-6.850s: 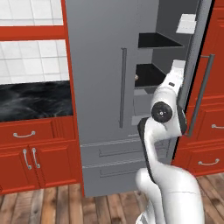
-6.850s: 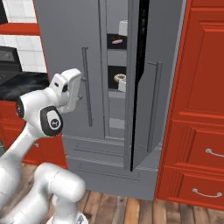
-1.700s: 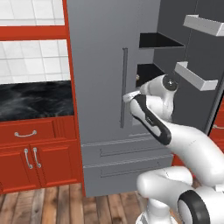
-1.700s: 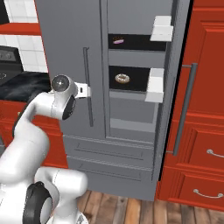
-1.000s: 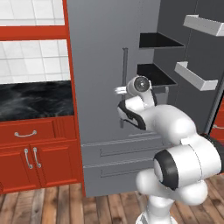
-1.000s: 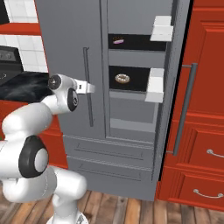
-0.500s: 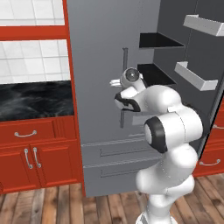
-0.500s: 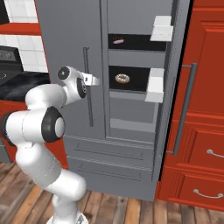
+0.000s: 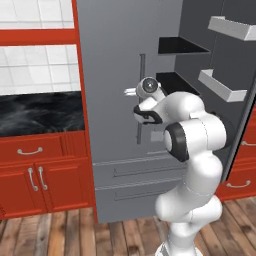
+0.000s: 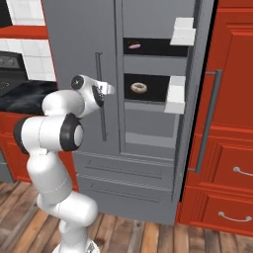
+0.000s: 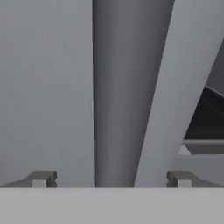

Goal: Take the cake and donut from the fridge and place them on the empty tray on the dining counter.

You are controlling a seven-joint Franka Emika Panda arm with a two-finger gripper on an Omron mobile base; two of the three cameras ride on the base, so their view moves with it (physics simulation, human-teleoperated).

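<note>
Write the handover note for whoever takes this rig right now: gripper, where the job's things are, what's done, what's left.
Gripper: open, holding nothing, up close to the fridge by the closed left door's handle.
Fridge: right door open, left door shut.
Donut: on the lower black shelf inside.
A pink item, likely the cake, lies on the shelf above; too small to be sure.
Done: right door opened.
Left: pick up both pastries and carry them to the tray on the dining counter.

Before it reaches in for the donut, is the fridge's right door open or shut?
Open. The right door is swung out, baring black shelves, with the donut on the lower one.
</note>
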